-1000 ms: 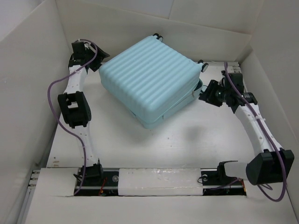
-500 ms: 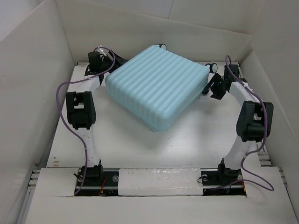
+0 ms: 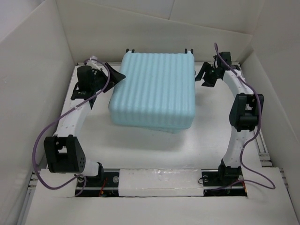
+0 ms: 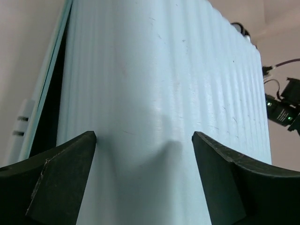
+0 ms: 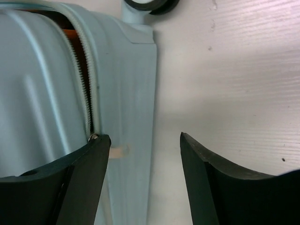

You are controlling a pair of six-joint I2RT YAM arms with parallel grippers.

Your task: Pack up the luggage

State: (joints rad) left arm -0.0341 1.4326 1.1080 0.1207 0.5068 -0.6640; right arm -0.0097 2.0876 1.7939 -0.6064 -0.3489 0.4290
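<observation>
The pale aqua luggage [image 3: 154, 89] lies flat at the back middle of the table, ribbed shell up and wheels [image 3: 130, 50] toward the back wall. My left gripper [image 3: 116, 75] is open at its left side; in the left wrist view the ribbed luggage shell [image 4: 154, 84] fills the space beyond the open left gripper [image 4: 144, 137]. My right gripper [image 3: 202, 76] is open at the luggage's right side. In the right wrist view the right gripper [image 5: 144, 137] straddles the luggage's edge [image 5: 131, 93], one fingertip [image 5: 96, 150] by the parted zipper [image 5: 88, 93], where something orange shows inside.
White walls close in the table on the left [image 3: 28, 70], back [image 3: 154, 28] and right [image 3: 281, 93]. Purple cables [image 3: 51, 136] loop from both arms. A caster wheel [image 5: 150, 3] shows at the top of the right wrist view.
The luggage has turned from a diagonal lie to square with the table. Both grippers have moved along its sides; the left arm's elbow has swung down toward the near edge.
</observation>
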